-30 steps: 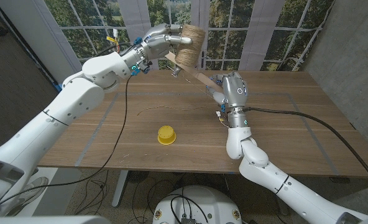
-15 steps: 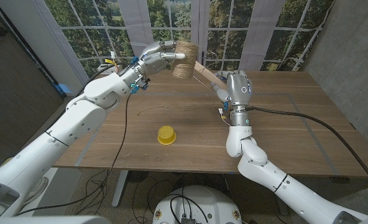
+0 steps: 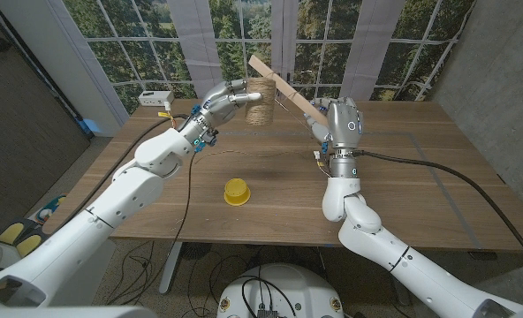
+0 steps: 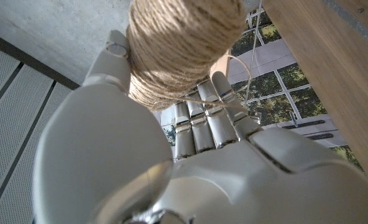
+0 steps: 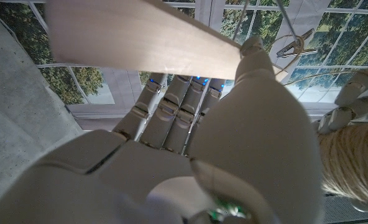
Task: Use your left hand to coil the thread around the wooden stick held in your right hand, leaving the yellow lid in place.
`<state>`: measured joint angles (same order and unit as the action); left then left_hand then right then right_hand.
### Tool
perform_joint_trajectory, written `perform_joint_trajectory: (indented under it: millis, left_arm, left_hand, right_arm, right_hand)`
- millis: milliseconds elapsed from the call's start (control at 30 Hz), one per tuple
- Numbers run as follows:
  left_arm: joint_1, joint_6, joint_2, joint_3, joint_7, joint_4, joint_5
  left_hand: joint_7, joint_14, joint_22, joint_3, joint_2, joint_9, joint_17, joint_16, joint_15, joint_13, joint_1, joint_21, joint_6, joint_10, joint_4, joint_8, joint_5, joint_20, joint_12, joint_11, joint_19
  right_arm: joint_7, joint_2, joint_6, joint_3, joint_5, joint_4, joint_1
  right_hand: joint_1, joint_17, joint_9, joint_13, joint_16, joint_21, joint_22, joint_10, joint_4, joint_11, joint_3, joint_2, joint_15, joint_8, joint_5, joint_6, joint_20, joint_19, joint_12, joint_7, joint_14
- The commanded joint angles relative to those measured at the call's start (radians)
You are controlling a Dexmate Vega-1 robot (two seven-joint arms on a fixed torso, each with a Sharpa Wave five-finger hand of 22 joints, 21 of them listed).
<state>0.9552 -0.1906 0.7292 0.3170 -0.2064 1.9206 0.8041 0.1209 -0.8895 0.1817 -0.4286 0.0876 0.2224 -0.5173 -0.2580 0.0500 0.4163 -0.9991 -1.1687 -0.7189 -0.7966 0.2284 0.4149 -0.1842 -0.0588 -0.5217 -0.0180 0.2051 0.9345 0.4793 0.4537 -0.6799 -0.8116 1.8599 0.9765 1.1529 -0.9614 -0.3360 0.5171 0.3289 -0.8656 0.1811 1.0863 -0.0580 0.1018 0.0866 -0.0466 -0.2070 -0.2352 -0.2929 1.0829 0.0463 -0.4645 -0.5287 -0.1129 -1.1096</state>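
My left hand [image 3: 228, 95] holds a spool of brown thread [image 3: 260, 102] above the table's far side; the spool [image 4: 183, 43] sits between the thumb and fingers of that hand [image 4: 196, 162]. My right hand [image 3: 329, 124] grips the lower end of a flat wooden stick [image 3: 284, 87], which slants up and to the left over the spool. In the right wrist view the stick [image 5: 140, 38] crosses above that hand [image 5: 190, 143], with the spool [image 5: 353, 168] off to one side. A loose strand of thread [image 3: 244, 152] lies on the table. The yellow lid [image 3: 236, 191] sits nearer the front, apart from both hands.
A white box [image 3: 155, 96] stands at the far left of the wooden table [image 3: 403, 194]. Black cables run from both arms across the tabletop. Windows and white curtains are close behind the table's far edge.
My left hand has lowered the spool toward the table. The stick's free end has swung up and now rises above the spool. The yellow lid has not moved.
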Motion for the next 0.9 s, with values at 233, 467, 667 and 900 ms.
perform_joint_trajectory:
  millis: [233, 467, 667, 900]
  left_arm:
    - [-0.014, -0.108, -0.272, 0.058, -0.106, -0.316, 0.164]
    - [-0.016, -0.148, -0.390, 0.053, -0.160, -0.411, 0.251]
    - [0.000, -0.155, -0.481, 0.043, -0.127, -0.449, 0.305]
    - [0.057, -0.116, -0.539, 0.036, 0.076, -0.381, 0.327]
  left_hand:
    - [-0.131, 0.056, 0.002, -0.099, -0.253, 0.167, -0.005, 0.002, 0.162, 0.298, -0.108, -0.006, -0.166, -0.196, -0.098, 0.123, -0.006, 0.006, -0.006, 0.191, 0.001]
    - [-0.138, 0.048, 0.001, -0.094, -0.251, 0.162, -0.009, -0.002, 0.169, 0.297, -0.106, -0.007, -0.171, -0.198, -0.098, 0.124, -0.006, 0.017, -0.004, 0.199, 0.004]
    - [-0.146, 0.042, 0.000, -0.092, -0.249, 0.158, -0.009, -0.002, 0.176, 0.294, -0.106, -0.007, -0.176, -0.200, -0.095, 0.126, -0.007, 0.027, -0.001, 0.204, 0.008]
    - [-0.155, 0.032, 0.000, -0.087, -0.247, 0.152, -0.012, -0.005, 0.185, 0.295, -0.118, -0.006, -0.181, -0.202, -0.083, 0.128, -0.009, 0.039, 0.003, 0.213, 0.011]
  right_arm:
    - [0.026, -0.003, -0.012, 0.007, 0.036, -0.022, -0.009]
    - [0.032, -0.003, -0.013, 0.012, 0.048, -0.029, -0.010]
    - [0.036, -0.001, -0.017, 0.016, 0.059, -0.034, -0.012]
    - [0.043, 0.001, -0.019, 0.019, 0.063, -0.035, -0.012]
  right_hand:
    - [0.196, -0.003, -0.005, 0.005, -0.002, -0.007, 0.003, 0.007, 0.004, 0.002, 0.003, 0.199, -0.021, -0.004, -0.011, 0.011, 0.135, 0.005, -0.003, 0.000, -0.010]
    - [0.197, -0.004, -0.006, 0.007, -0.005, -0.008, 0.003, 0.007, 0.005, -0.002, 0.001, 0.198, -0.021, -0.004, -0.011, 0.010, 0.135, 0.008, -0.002, -0.001, -0.010]
    - [0.198, -0.005, -0.005, 0.008, -0.006, -0.009, 0.003, 0.007, 0.005, 0.000, 0.000, 0.198, -0.021, -0.003, -0.011, 0.010, 0.135, 0.008, -0.001, -0.001, -0.009]
    - [0.200, -0.007, -0.005, 0.009, -0.007, -0.011, 0.003, 0.007, 0.005, -0.002, -0.001, 0.199, -0.022, -0.003, -0.012, 0.012, 0.136, 0.008, 0.002, -0.001, -0.011]
